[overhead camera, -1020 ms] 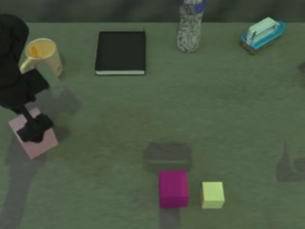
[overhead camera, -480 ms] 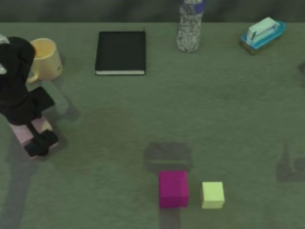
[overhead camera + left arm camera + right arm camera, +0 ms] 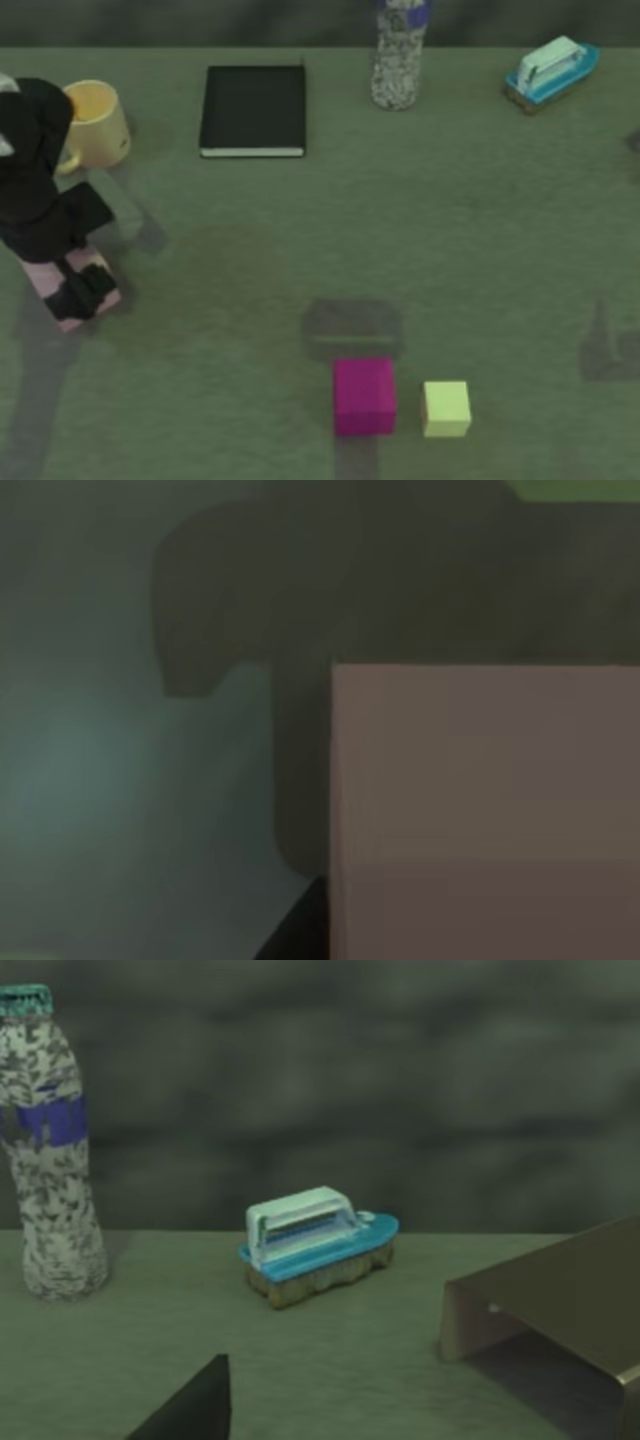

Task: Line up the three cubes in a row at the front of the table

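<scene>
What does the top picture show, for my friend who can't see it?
The left gripper is down over the pale pink cube at the left side of the green table. The magenta cube and the small yellow-green cube sit side by side at the front. A yellow mug, black book, speckled bottle and blue brush line the back.

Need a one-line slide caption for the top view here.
Left gripper down on the pale pink cube at table left; magenta cube and yellow-green cube wait at front.
</scene>
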### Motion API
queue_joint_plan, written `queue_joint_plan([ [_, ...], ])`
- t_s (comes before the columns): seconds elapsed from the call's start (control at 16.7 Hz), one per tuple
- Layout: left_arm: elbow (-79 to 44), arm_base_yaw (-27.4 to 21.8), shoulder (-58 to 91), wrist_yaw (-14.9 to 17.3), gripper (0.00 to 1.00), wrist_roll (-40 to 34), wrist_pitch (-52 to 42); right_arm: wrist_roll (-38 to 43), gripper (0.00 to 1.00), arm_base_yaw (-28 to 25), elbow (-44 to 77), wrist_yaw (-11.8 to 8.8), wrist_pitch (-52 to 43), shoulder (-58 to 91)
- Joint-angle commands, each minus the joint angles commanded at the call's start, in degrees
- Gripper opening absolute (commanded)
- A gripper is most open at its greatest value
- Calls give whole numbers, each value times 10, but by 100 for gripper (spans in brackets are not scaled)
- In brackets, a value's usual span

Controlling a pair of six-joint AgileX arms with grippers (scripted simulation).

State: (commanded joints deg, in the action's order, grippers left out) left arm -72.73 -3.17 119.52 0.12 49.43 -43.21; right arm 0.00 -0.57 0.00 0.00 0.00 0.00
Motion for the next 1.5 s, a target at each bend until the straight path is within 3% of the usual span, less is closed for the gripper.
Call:
queue_joint_plan([
  [0.3,0,0,0,0,2,0,0,0,100,0,0,0,0,0],
  [0.36,0,0,0,0,0,0,0,0,100,0,0,0,0,0],
  [0.9,-2,-1,-7,3,0,-1,-6,0,100,0,0,0,0,0],
  [1.32,-70,8,-61,3,0,-2,-133,0,100,0,0,0,0,0],
  [1.5,-79,9,-71,2,0,-3,-147,0,100,0,0,0,0,0],
])
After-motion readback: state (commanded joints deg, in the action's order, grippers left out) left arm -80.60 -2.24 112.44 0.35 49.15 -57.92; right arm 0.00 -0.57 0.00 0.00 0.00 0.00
